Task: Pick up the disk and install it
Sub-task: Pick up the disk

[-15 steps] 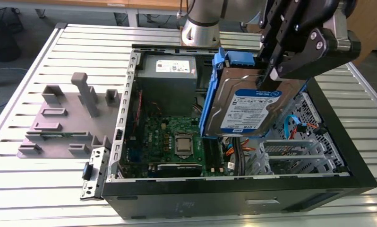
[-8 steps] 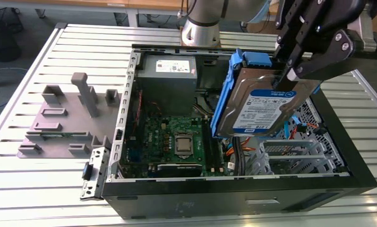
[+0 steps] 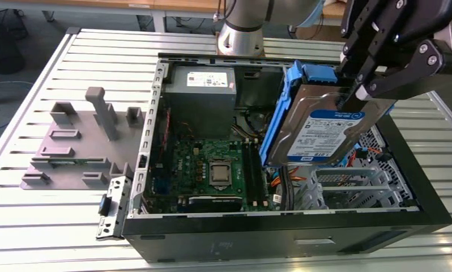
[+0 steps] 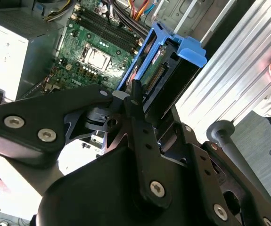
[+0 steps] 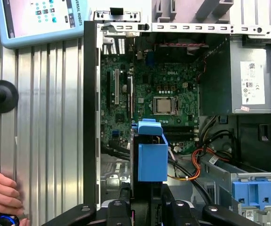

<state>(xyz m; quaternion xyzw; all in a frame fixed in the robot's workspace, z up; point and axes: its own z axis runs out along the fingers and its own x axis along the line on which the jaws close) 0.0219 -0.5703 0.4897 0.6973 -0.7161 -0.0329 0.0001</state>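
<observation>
Black claw (image 3: 359, 97) around tilted disk (image 3: 324, 136)

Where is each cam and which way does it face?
Exterior view: off the arm, high up, angled down on the open computer case and table; shows the arm's base and the gripper clamped on the disk.
First wrist view: on the arm, looking straight down into the case; shows the gripper, the disk, a person's hand.
Second wrist view: on the arm, looking obliquely past the gripper along the disk to the motherboard.
Shared: both wrist views show the disk's blue frame and the motherboard.
</observation>
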